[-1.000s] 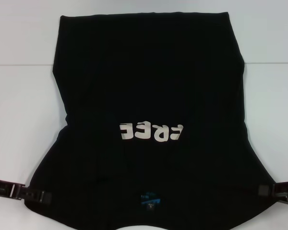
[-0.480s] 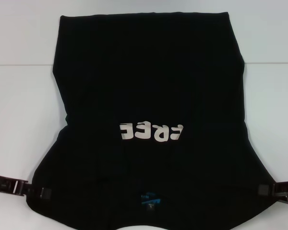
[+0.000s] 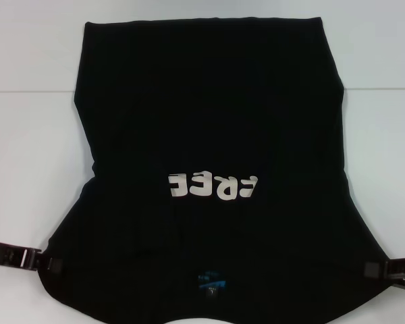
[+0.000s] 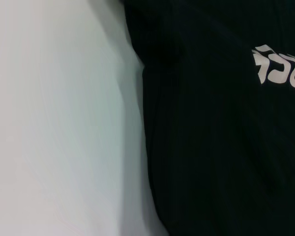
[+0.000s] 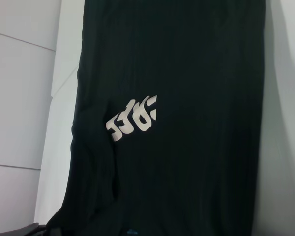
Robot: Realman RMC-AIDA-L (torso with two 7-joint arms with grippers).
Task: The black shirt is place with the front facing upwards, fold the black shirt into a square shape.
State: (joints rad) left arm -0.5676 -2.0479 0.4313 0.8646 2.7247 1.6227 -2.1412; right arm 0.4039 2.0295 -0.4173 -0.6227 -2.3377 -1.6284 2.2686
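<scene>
Table: a white table (image 3: 27, 169) carries the whole scene, with the cloth spread across its middle and bare surface on both sides.
Shirt: the black shirt (image 3: 209, 121) lies flat and face up, hem at the far edge, collar at the near edge closest to the robot; both wrist views show the same dark cloth against the white top.
Fold state: the sides are folded in over the body, with straight side edges flaring towards the sleeves near the robot; no fold line across the body is visible, so by my judgement the squaring is partly done.
Lettering: the white "FREE" print (image 3: 214, 185) faces up and reads upside down from the head view, confirming that the front is upward.
Neck label: a small blue label (image 3: 211, 282) sits at the collar, near the lower edge.
Left gripper: the left gripper (image 3: 48, 265) is low at the shirt's left sleeve edge, touching the cloth; whether it is pinching cannot be told.
Right gripper: the right gripper (image 3: 378, 269) mirrors it at the right sleeve edge; its spread likewise cannot be told.
Remaining: only the length appears left to fold.
</scene>
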